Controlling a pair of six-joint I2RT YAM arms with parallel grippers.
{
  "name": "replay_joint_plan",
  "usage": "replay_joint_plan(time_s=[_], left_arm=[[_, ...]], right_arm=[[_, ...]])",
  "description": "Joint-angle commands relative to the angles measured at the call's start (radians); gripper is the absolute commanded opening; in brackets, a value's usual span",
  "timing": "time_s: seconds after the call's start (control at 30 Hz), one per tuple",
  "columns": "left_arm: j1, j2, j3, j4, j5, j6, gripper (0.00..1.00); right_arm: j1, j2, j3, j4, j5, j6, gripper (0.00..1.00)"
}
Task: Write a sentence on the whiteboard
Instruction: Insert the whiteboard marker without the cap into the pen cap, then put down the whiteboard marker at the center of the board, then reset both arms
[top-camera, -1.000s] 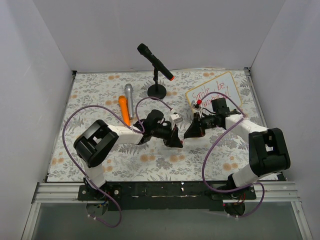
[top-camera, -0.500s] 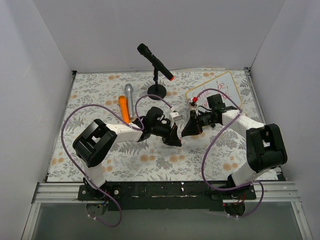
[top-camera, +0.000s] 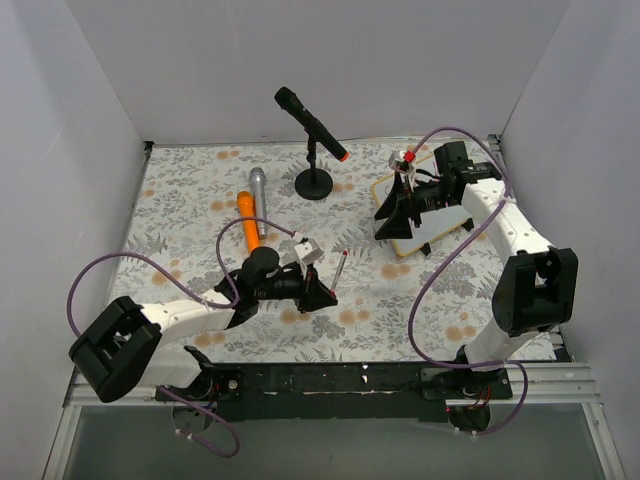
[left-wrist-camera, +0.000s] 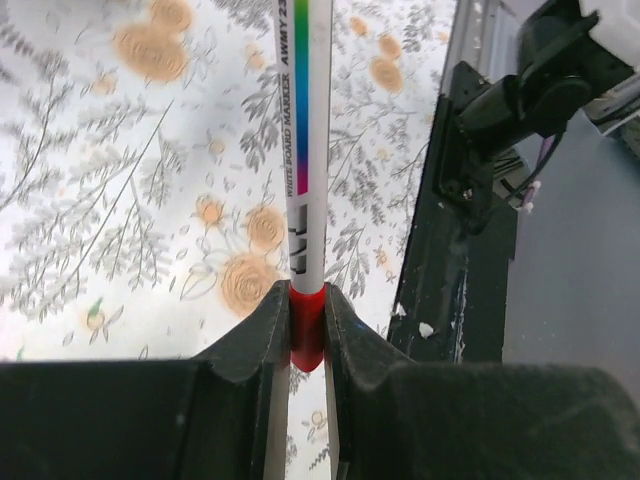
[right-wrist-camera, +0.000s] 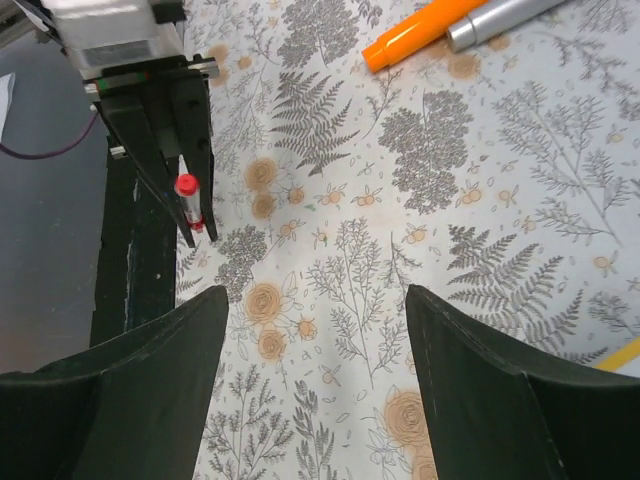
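The bench (top-camera: 190, 180) holds three microphones: one black microphone (top-camera: 312, 124), one silver microphone (top-camera: 258, 200) and one orange microphone (top-camera: 246, 222). There is one stand (top-camera: 314, 183) near the far edge, under the black one. There is one whiteboard (top-camera: 435, 228) toward the far right corner, and one marker (left-wrist-camera: 308, 150). Two arms show, the left arm (top-camera: 190, 310) and the right arm (top-camera: 512, 228). Each trails one purple cable (top-camera: 100, 268), two in all, and each has two fingers (left-wrist-camera: 250, 345), four in all.

White walls (top-camera: 320, 60) on three sides, floral tablecloth (top-camera: 190, 200), black rail (top-camera: 330, 380) along near edge
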Motion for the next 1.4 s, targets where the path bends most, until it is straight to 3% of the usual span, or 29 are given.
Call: replay_joint_plan(time_s=[0.0, 0.13, 0.23, 0.3, 0.43, 0.7, 0.73, 0.83, 0.93, 1.03, 1.2, 1.37], left_arm=[[0.012, -0.075, -0.023, -0.087, -0.167, -0.076, 0.00], [0.038, -0.068, 0.014, -0.243, -0.328, -0.247, 0.00], [0.085, -0.013, 0.080, -0.387, -0.371, -0.326, 0.00], [0.098, 0.050, 0.142, -0.459, -0.390, -0.332, 0.06], [0.098, 0.124, 0.210, -0.605, -0.465, -0.320, 0.11], [0.101, 0.162, 0.288, -0.688, -0.542, -0.262, 0.27], [0.101, 0.141, 0.294, -0.691, -0.540, -0.260, 0.42], [0.101, 0.054, 0.311, -0.705, -0.542, -0.253, 0.69], [0.101, -0.044, 0.325, -0.695, -0.540, -0.231, 0.77], [0.104, -0.181, 0.348, -0.687, -0.549, -0.205, 0.96], [0.116, -0.385, 0.422, -0.676, -0.660, -0.210, 0.98], [0.121, -0.410, 0.535, -0.736, -0.718, -0.194, 0.98]], right_arm=[[-0.006, -0.038, 0.064, -0.135, 0.027, -0.060, 0.79], [-0.008, -0.162, -0.060, 0.037, 0.196, 0.035, 0.79], [-0.009, -0.291, -0.191, 0.180, 0.323, 0.128, 0.79], [-0.028, -0.383, -0.255, 0.245, 0.359, 0.170, 0.80], [-0.095, -0.472, -0.335, 0.291, 0.350, 0.211, 0.80], [-0.177, -0.548, -0.352, 0.284, 0.339, 0.221, 0.81], [-0.180, -0.561, -0.351, 0.276, 0.357, 0.221, 0.81], [-0.187, -0.587, -0.323, 0.262, 0.418, 0.233, 0.82], [-0.192, -0.612, -0.283, 0.268, 0.513, 0.299, 0.87], [-0.200, -0.626, -0.242, 0.276, 0.593, 0.392, 0.91], [-0.233, -0.646, -0.174, 0.311, 0.721, 0.547, 0.94], [-0.235, -0.664, -0.130, 0.351, 0.926, 0.593, 0.96]])
